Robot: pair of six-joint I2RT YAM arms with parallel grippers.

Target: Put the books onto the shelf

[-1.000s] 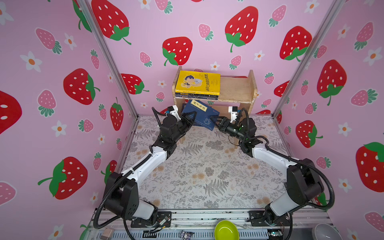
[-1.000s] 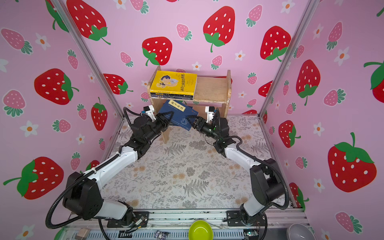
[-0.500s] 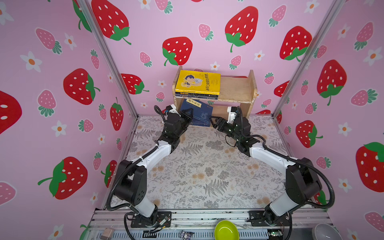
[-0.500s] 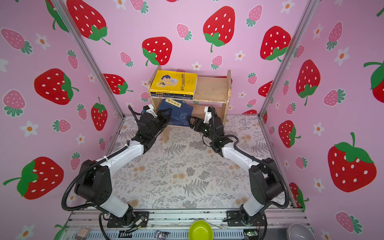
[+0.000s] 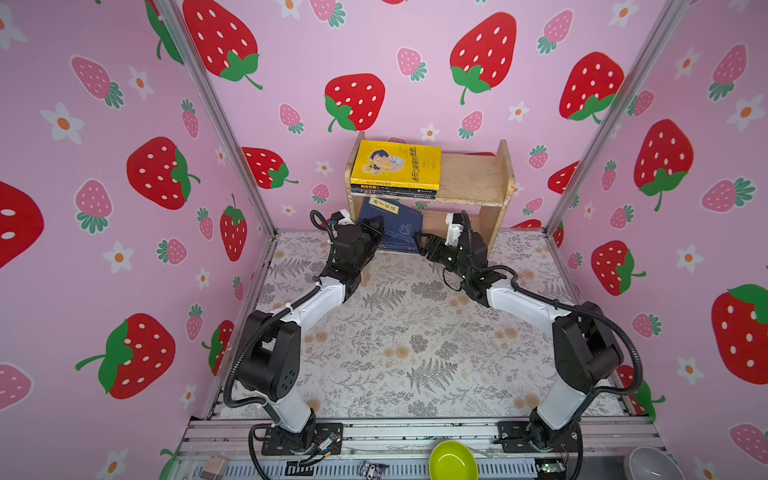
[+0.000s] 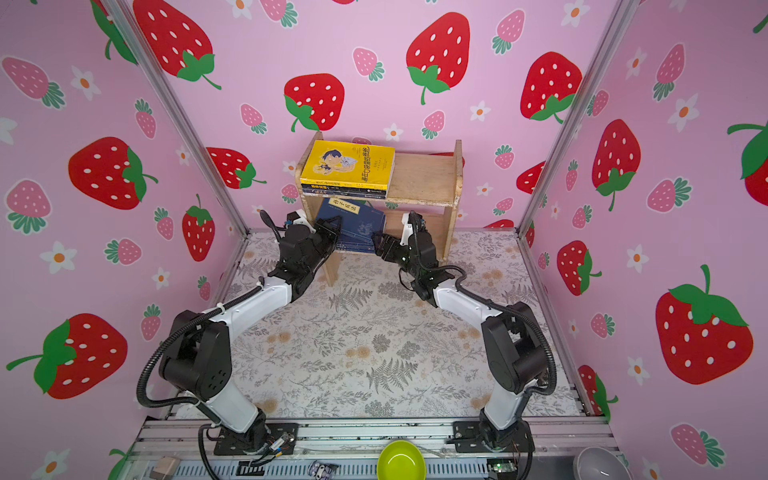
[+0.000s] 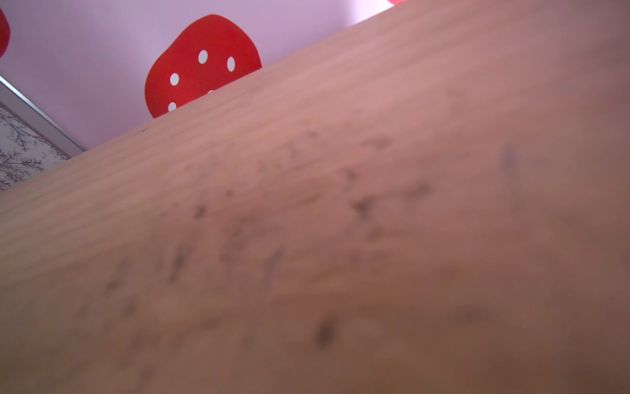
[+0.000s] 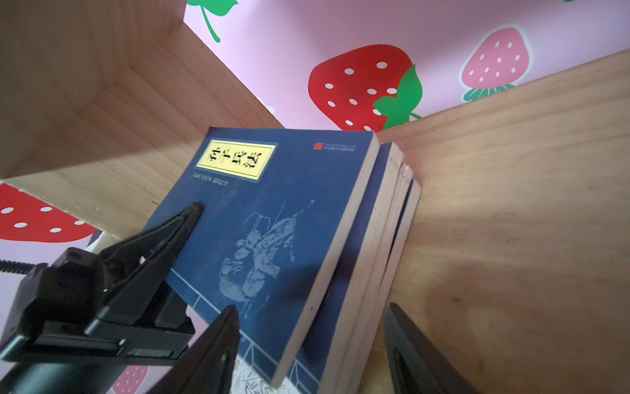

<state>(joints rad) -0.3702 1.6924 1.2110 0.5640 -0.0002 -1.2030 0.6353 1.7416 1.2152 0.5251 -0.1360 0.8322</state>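
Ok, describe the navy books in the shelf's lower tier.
The navy books are thin paperbacks in a fanned stack, cream page edges showing, on the wooden shelf's lower tier. The top cover bears a yellow title label and pale print. The shut left end effector touches that cover; the right end effector straddles the near corner.

Tabletop (image 5: pixel 395 340): floral-print cover. Shelf (image 5: pixel 469 178) stands on it at the back wall, centre. Upper tier, left half: flat stack, yellow book (image 5: pixel 395 164) on top, dark books (image 5: pixel 395 192) under it, spines to the front. Lower tier, left half: navy books (image 5: pixel 399 224) stacked, yellow label up. Right wrist view: navy books (image 8: pixel 272 211) staggered at the page edges, resting on the shelf (image 8: pixel 511 204) board, near corner overhanging its front. Flat or tilted: can't tell.
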